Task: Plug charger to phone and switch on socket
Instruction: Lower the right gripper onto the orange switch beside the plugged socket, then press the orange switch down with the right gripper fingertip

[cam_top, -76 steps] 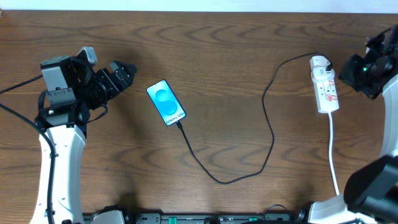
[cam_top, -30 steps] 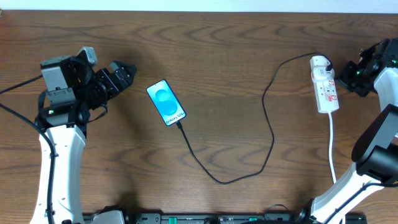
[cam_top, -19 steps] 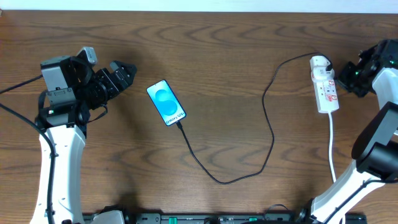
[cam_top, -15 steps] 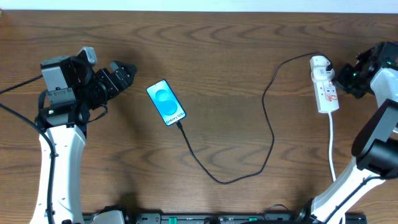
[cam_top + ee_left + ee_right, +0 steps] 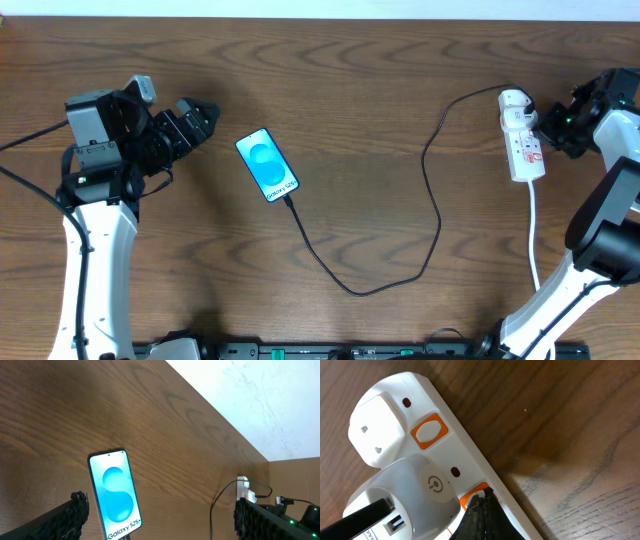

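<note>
The phone (image 5: pixel 267 165) lies face up left of centre, its blue screen lit; the left wrist view shows the phone (image 5: pixel 116 494) too. The black charger cable (image 5: pixel 435 215) runs from the phone's lower end in a loop to the white adapter at the top of the socket strip (image 5: pixel 522 148). My right gripper (image 5: pixel 548 127) is shut, and its tip (image 5: pixel 484 496) rests on an orange switch (image 5: pixel 470 500) of the socket (image 5: pixel 445 455), beside the rounded adapter (image 5: pixel 415 490). My left gripper (image 5: pixel 200 115) hangs open to the left of the phone, holding nothing.
A second orange switch (image 5: pixel 429 431) sits farther up the strip by a white plug (image 5: pixel 375 430). The strip's white cord (image 5: pixel 535 240) trails toward the table's front edge. A pale wall (image 5: pixel 260 400) borders the far side of the table.
My right gripper has shifted slightly left, closer onto the socket strip. The left arm, phone and cable have not moved.
</note>
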